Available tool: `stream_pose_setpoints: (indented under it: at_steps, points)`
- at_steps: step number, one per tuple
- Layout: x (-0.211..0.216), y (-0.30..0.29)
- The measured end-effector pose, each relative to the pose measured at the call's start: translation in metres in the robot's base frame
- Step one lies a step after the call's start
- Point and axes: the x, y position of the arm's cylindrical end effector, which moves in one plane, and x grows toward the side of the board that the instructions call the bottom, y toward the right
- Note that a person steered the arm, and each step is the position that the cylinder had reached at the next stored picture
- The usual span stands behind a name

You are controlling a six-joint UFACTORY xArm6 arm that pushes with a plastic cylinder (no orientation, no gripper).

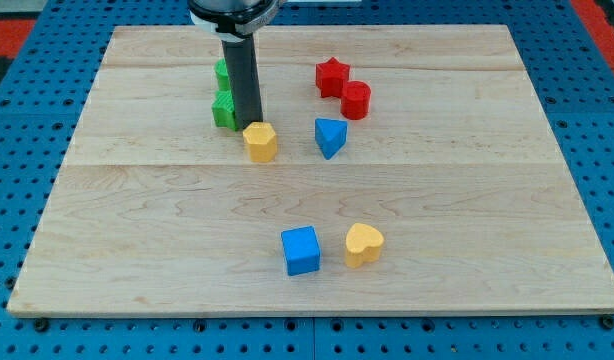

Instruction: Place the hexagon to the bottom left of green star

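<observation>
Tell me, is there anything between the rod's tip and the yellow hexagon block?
Nothing: in the camera view my tip stands right at the top edge of the yellow hexagon block, no gap visible. The green star block lies just left.

The yellow hexagon (260,141) lies flat on the tabletop (167,230), left of centre in the far half, its top face pale and its sides a deeper yellow. The green star (225,109) sits just beside it, to the hexagon's far left, partly hidden behind my rod. My tip (250,126) touches the hexagon's far edge.
</observation>
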Motion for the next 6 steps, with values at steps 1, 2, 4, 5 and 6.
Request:
stream_pose_setpoints:
  at_steps: [1,2,4,5,6]
  points:
    - [0.009,0.045]
    - [0.029,0.081]
    - [0.048,0.0]
    - [0.047,-0.018]
    - [0.04,0.007]
